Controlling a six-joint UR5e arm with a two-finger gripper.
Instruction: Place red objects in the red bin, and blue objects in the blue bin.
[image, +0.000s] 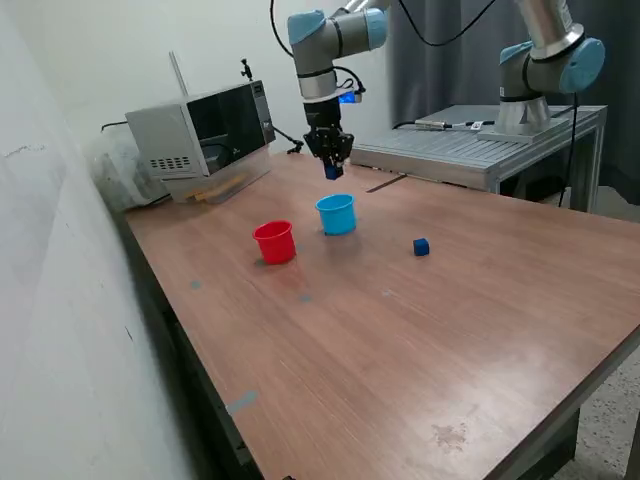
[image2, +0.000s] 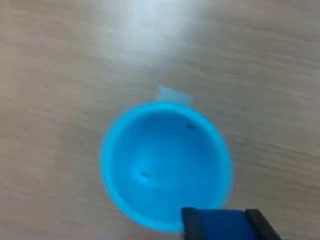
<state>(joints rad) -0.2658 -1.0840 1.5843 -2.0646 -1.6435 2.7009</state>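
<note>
No legible text, labels, brand marks, numbers or signs found in either view. The microwave (image: 205, 132) front at the exterior view's far left shows nothing that can be read.

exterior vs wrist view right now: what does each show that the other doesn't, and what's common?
Exterior only: the small round red plastic cup, a small dark-blue cube lying alone on the wooden table toward the exterior view's right, the grey microwave-like box, and the arm itself.

Wrist only: the inside of the small round light-blue plastic cup, which looks empty, and a close look at the dark-blue cube clamped between the fingers.

Both: the light-blue cup, the gripper above it holding a blue cube, and the table surface.
</note>
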